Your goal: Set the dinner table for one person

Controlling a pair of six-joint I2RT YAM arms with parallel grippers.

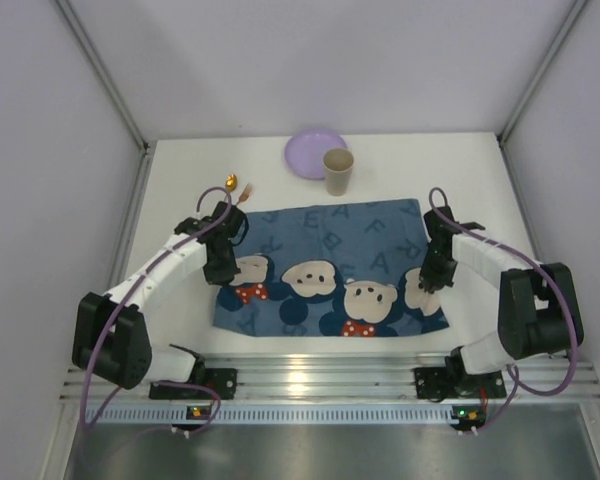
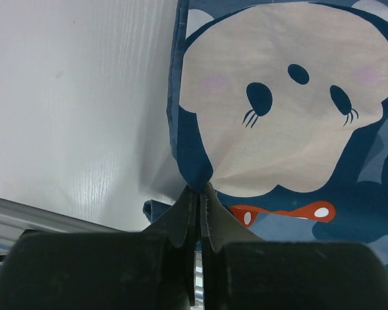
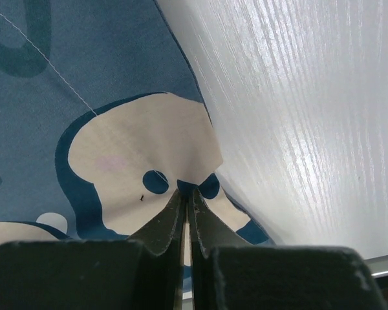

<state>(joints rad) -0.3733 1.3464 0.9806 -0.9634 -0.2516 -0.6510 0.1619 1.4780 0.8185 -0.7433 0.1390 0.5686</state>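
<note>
Toward the near edge of the table (image 1: 460, 180) we've got left gripper (image 2: 199, 188) and right gripper (image 3: 186, 192) pinching the mat (image 1: 330, 260); plate (image 1: 308, 150), cup (image 1: 338, 172), spoon (image 1: 231, 183) wait unplaced at the far edge.

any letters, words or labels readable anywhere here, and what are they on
"A": pale print on the mat, far half, seen from the top camera
"F": same mat, just right of that A
Other scattered letters on the mat: too blurred to read
Plate, cup: no text visible
</note>
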